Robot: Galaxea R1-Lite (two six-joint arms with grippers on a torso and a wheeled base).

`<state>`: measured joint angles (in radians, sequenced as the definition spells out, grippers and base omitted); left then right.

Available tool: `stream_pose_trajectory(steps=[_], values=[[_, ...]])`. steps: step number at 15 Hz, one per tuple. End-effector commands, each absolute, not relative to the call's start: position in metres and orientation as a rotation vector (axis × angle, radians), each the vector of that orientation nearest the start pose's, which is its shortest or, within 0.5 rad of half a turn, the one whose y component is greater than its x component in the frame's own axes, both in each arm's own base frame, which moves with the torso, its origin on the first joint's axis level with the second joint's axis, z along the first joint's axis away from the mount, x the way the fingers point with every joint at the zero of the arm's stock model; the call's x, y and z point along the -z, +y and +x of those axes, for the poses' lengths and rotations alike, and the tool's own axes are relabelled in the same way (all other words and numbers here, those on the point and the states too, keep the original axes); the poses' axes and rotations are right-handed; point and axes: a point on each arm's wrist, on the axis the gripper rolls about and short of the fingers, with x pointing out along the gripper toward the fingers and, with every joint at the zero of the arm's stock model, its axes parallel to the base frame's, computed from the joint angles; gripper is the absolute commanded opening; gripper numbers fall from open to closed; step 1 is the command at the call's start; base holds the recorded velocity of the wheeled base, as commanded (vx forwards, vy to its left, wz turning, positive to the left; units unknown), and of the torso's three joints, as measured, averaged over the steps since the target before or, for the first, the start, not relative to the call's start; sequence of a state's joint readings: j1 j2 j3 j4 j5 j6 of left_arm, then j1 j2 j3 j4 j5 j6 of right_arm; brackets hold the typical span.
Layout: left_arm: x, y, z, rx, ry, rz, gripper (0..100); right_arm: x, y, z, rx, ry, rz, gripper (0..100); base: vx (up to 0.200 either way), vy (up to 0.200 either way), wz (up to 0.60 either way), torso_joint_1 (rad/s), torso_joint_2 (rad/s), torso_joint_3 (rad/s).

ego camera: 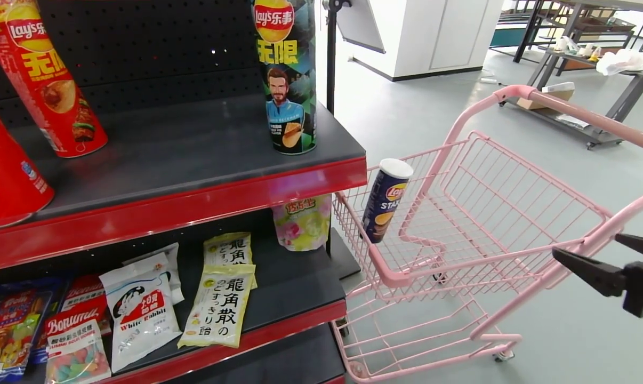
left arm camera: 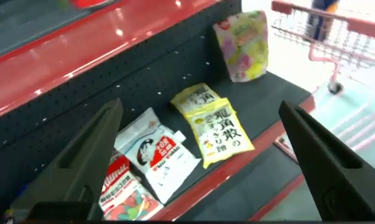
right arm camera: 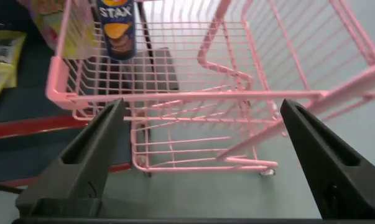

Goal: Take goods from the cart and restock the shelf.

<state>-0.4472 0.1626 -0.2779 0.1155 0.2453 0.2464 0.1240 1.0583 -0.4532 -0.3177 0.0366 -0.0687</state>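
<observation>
Chip can (ego camera: 386, 200) is being kept tilted in the pink cart (ego camera: 583, 114), leaning in the basket corner nearest the shelf (ego camera: 193, 205). The right claw (ego camera: 585, 245) is being held wide and empty just beside the cart's near side. The left claw (left arm camera: 199, 106) is being held wide and empty before the lower shelf level, where yellow bags (left arm camera: 215, 130) are lying flat. A tall dark can (ego camera: 287, 80) and red cans (ego camera: 49, 80) are being displayed on the upper level.

I log one dark-blue chip canister (ego camera: 385, 201), white-lidded, standing slightly tilted in the pink wire cart (ego camera: 381, 268), at the basket corner just beside the red-edged black shelf (ego camera: 193, 205).
</observation>
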Motion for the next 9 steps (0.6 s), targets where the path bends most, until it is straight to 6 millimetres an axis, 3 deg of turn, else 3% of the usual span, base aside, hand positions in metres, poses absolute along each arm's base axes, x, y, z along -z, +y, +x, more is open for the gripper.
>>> stream_pose_trajectory(steps=[1, 5, 9], values=[[-0.143, 0.021, -0.031, 0.189, -0.070, 0.201, 100, -0.187, 0.032, 0.208, -0.327, 0.370, -0.036, 100, 0.000, 0.000, 0.00, 0.000, 0.00, 0.000], [-0.149, 0.018, -0.025, 0.201, -0.027, 0.158, 100, -0.160, 0.059, 0.284, -0.407, 0.358, -0.011, 100, 0.000, 0.000, 0.00, 0.000, 0.00, 0.000], [-0.147, 0.018, -0.025, 0.203, -0.025, 0.159, 100, -0.137, 0.092, 0.323, -0.504, 0.385, -0.007, 100, 0.000, 0.000, 0.00, 0.000, 0.00, 0.000]])
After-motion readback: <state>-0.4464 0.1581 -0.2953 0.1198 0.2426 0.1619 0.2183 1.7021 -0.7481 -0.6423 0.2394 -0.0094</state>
